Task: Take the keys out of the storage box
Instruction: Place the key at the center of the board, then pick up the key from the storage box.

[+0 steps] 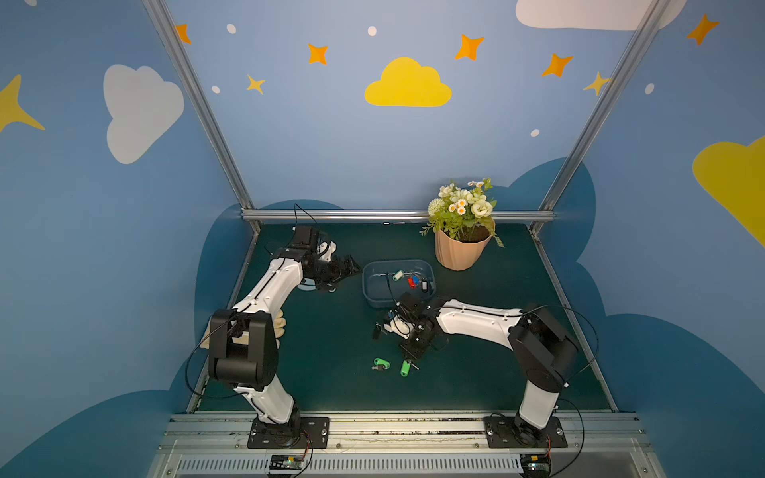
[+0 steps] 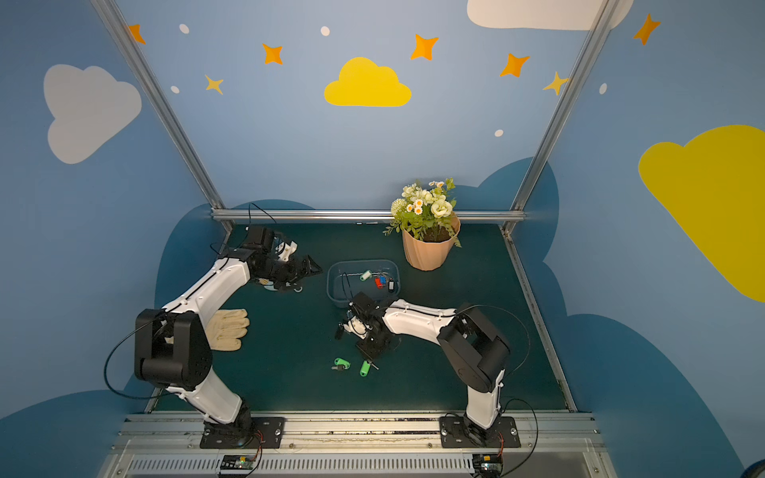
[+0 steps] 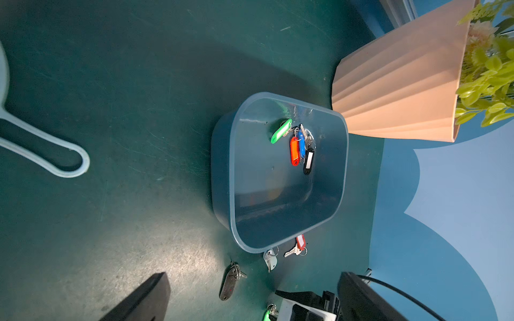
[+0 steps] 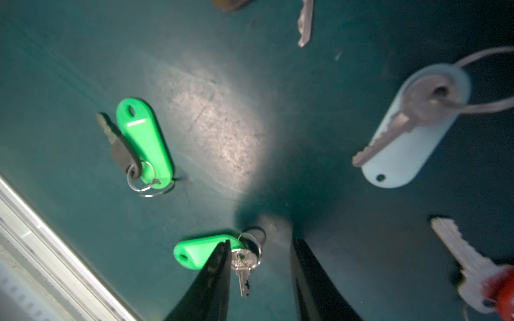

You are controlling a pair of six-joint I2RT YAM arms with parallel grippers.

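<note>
- storage box point(image 1: 374, 287): sits mid-frame in both top views, lower left of flowerpot point(image 1: 459, 254).
- keys point(image 3: 296, 146): lie partly inside box, tagged green, red, blue, black; partly on mat point(image 1: 314, 364) below it.
- left gripper point(image 3: 253, 274): hangs left of box in both top views, spread wide, empty.
- right gripper point(image 4: 261, 241): parted over mat, pinching nothing, green-tagged key point(image 4: 203, 251) just beside one finger.

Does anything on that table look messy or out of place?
Keys lie scattered on the mat beside the storage box, others bunched inside it. A glove lies by the left arm. Nothing looks broken.
</note>
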